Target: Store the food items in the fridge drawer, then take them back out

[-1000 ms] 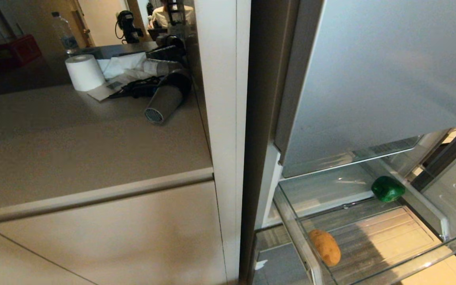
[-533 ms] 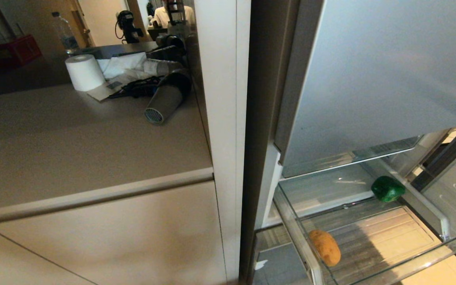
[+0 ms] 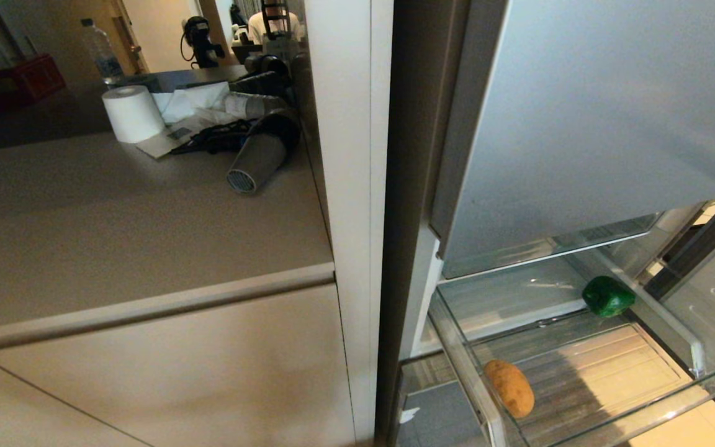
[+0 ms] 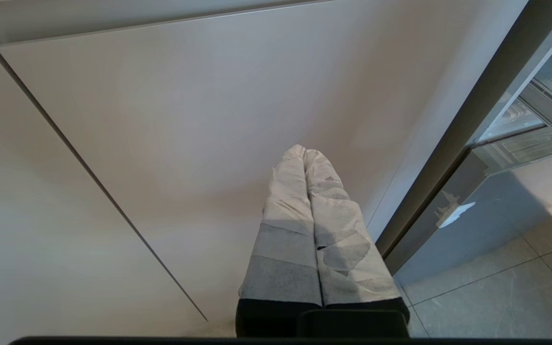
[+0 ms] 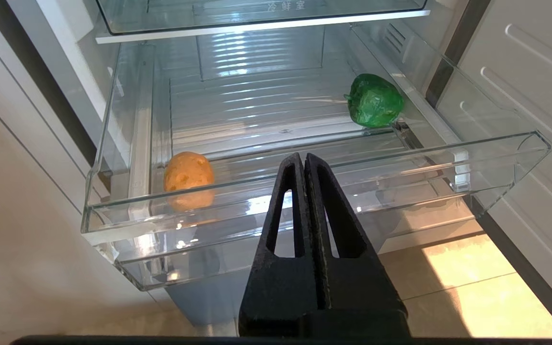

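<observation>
In head view: bell pepper (image 3: 608, 296) and potato (image 3: 509, 388) lay well apart in the pulled-out fridge drawer (image 3: 692, 357) | left wrist: left gripper (image 4: 304, 154) closed, empty, facing cabinet door (image 4: 161, 120) | right wrist: right gripper (image 5: 303, 159) closed, empty, before drawer | storing probably done, taking out remained.

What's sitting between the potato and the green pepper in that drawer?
Nothing: only the fridge drawer's bare ribbed floor lies between the potato and the pepper, clearest in the right wrist view.

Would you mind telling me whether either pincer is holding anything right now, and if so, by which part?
Nothing is held. The right pincer is shut and empty outside the fridge drawer; the left pincer is shut by the cabinet door. Pepper and potato lie untouched inside.
</observation>
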